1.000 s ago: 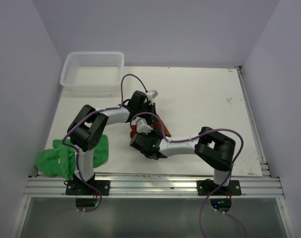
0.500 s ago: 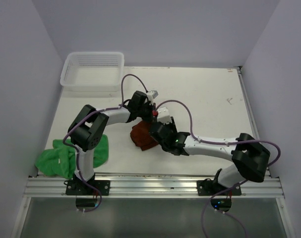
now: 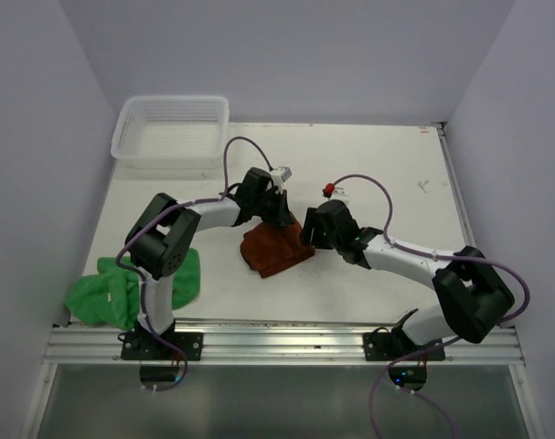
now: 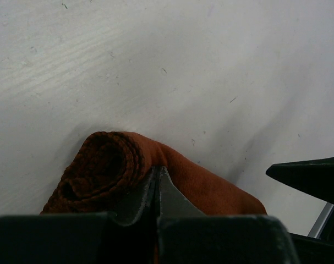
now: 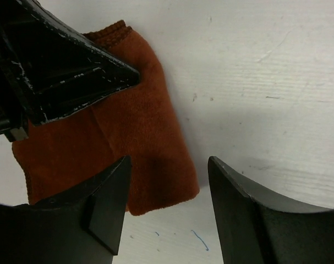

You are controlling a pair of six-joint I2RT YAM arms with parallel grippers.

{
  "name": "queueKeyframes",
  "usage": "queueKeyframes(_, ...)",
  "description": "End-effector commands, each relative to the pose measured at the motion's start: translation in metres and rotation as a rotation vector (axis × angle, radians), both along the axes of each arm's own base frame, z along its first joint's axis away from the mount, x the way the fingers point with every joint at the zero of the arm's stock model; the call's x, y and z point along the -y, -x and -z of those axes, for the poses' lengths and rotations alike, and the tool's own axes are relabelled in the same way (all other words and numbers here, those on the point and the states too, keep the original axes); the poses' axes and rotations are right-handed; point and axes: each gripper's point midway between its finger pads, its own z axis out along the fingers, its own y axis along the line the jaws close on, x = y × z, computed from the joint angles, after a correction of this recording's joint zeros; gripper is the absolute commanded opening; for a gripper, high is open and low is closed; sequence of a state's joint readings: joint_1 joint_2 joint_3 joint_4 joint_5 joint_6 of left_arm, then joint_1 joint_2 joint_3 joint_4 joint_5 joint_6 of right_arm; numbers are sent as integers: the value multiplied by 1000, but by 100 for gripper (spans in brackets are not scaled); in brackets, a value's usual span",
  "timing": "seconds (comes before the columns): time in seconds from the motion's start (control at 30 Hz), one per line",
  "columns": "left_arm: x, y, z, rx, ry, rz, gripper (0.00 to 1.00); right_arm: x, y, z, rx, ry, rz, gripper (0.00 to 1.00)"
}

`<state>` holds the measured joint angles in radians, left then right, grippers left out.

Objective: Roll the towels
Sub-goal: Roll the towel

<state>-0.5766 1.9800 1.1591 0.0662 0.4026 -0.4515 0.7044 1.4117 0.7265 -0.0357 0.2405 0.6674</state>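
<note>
Rolling underway | left gripper (image 4: pixel 157 175) is pinching rust-brown towel (image 3: pixel 275 250), fingers closed | right gripper (image 5: pixel 169 165) is hovering spread, empty | next: likely winding coil onward.

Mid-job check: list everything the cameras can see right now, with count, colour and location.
rust-brown terry towel: one, rust-brown, table centre, one end rolled up
bright green terry towel: one, green, crumpled at the near left edge beside the left arm's base
white plastic mesh basket: one, white, far left corner, nothing visible inside
white table: one, white, a few faint marks
metal rail: one, silver, along the near edge under both arm bases
left gripper: one, black, shut, tips on the rust-brown towel's far edge; whether it pinches fabric is unclear
right gripper: one, black, open, above the towel's right edge
</note>
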Motion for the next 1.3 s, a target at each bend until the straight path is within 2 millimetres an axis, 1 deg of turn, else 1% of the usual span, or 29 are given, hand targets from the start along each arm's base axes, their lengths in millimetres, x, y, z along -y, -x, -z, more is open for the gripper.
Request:
queueKeyframes(0.0,-12,10,18,-18,-81,-3,0,-24,6,9,-78,-135,-51,62)
queueKeyframes(0.03,-12,10,17,-16,-81,-2,0,-23,5,12,-86,-144,-46,62)
queueKeyframes(0.07,-11,8,15,-10,-80,-2,0,-26,8,18,-107,-157,-60,62)
queueKeyframes(0.23,-12,6,12,0,-84,-6,0,-31,10,22,-127,-193,-72,62)
queueKeyframes(0.33,-12,5,10,2,-85,-9,0,-33,17,28,-155,-199,-93,61)
queueKeyframes(0.37,-12,4,9,4,-84,-12,0,-33,19,32,-162,-202,-97,59)
queueKeyframes(0.43,-12,4,7,8,-83,-16,0,-34,25,38,-182,-205,-111,49)
queueKeyframes(0.47,-12,3,5,13,-82,-18,0,-34,25,38,-180,-212,-115,41)
queueKeyframes(0.53,-10,0,0,26,-76,-21,0,-35,28,43,-191,-210,-128,34)
queueKeyframes(0.57,-10,-3,-3,34,-73,-25,0,-34,28,44,-191,-204,-133,28)
queueKeyframes(0.6,-9,-4,-5,40,-70,-24,0,-34,28,45,-190,-199,-137,26)
queueKeyframes(0.63,-12,-1,-3,17,-87,-24,0,-32,28,47,-190,-190,-135,24)
queueKeyframes(0.7,-10,-3,-9,27,-85,-24,0,-29,27,46,-172,-162,-140,19)
queueKeyframes(0.73,-8,-7,-16,39,-76,-27,0,-25,25,44,-152,-140,-128,17)
queueKeyframes(0.8,-8,-10,-22,46,-77,-33,0,-22,25,40,-109,-79,-146,15)
queueKeyframes(0.83,-5,-14,-32,63,-66,-35,0,-12,19,37,-77,-14,-110,15)
queueKeyframes(0.9,-6,-18,-39,70,-68,-49,0,-5,15,27,-7,84,-114,15)
queueKeyframes(0.93,-6,-21,-45,74,-59,-59,0,-9,20,22,12,134,-140,15)
queueKeyframes(0.97,-6,-23,-52,81,-49,-67,0,0,15,18,64,214,-115,15)
queueKeyframes(1.0,-7,-25,-55,83,-40,-77,0,0,15,15,84,249,-116,16)
queueKeyframes(1.03,-7,-25,-63,84,-23,-87,0,-7,20,12,104,280,-139,16)
queueKeyframes(1.1,-7,-26,-71,91,-5,-90,0,-1,17,10,146,370,-115,16)
queueKeyframes(1.13,-7,-26,-77,97,5,-93,0,-7,20,8,166,396,-128,16)
queueKeyframes(1.17,-7,-25,-81,101,11,-93,0,-8,22,8,185,436,-143,16)
queueKeyframes(1.2,-8,-25,-83,104,15,-95,0,-3,20,10,207,505,-123,16)
queueKeyframes(1.23,-8,-23,-89,112,23,-94,0,-12,24,6,226,535,-148,16)
queueKeyframes(1.27,-8,-22,-92,117,27,-93,0,-14,26,7,238,578,-163,17)
